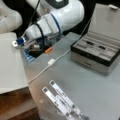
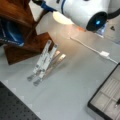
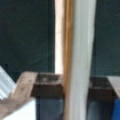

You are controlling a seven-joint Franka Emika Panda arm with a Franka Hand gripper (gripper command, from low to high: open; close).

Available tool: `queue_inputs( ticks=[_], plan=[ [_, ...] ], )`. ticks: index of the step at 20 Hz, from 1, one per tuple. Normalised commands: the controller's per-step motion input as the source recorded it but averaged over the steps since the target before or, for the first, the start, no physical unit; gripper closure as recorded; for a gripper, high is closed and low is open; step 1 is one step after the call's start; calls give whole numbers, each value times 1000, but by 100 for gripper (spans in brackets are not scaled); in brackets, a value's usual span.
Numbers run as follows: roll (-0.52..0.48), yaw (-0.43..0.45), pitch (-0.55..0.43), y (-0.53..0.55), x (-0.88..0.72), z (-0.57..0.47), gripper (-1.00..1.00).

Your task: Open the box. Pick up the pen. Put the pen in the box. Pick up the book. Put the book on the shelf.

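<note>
The box (image 1: 95,58) stands open at a front view's right, its lid (image 1: 106,20) tilted back. The pen (image 1: 95,45) lies in the pale tray, and its dark tip (image 2: 117,101) shows at the tray's edge in a front view. My gripper (image 1: 16,43) reaches over the far edge of the shelf's cream top (image 1: 10,65). The shelf's reddish-brown wood (image 2: 17,15) fills a front view's upper left. In the wrist view a white slab, apparently the book (image 3: 81,60), runs upright close to the camera, with brown shelf wood (image 3: 45,86) behind. My fingers show on either side of the slab.
A white cable with a small block (image 1: 51,61) (image 2: 103,53) crosses the grey table. Perforated silver rails (image 1: 62,100) (image 2: 43,62) lie near the shelf's foot. An orange item (image 1: 48,50) and a blue-edged trough (image 1: 29,57) sit under the arm. A black perforated board (image 2: 12,107) borders the table.
</note>
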Motion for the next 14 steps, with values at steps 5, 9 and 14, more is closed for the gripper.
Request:
queue_inputs(
  ticks=[5,9,14],
  plan=[
    [116,283,-158,-168,-397,-38,100],
    [35,234,-107,-159,-244,9,100],
    [-6,197,-45,-153,-147,2,-100]
  ],
)
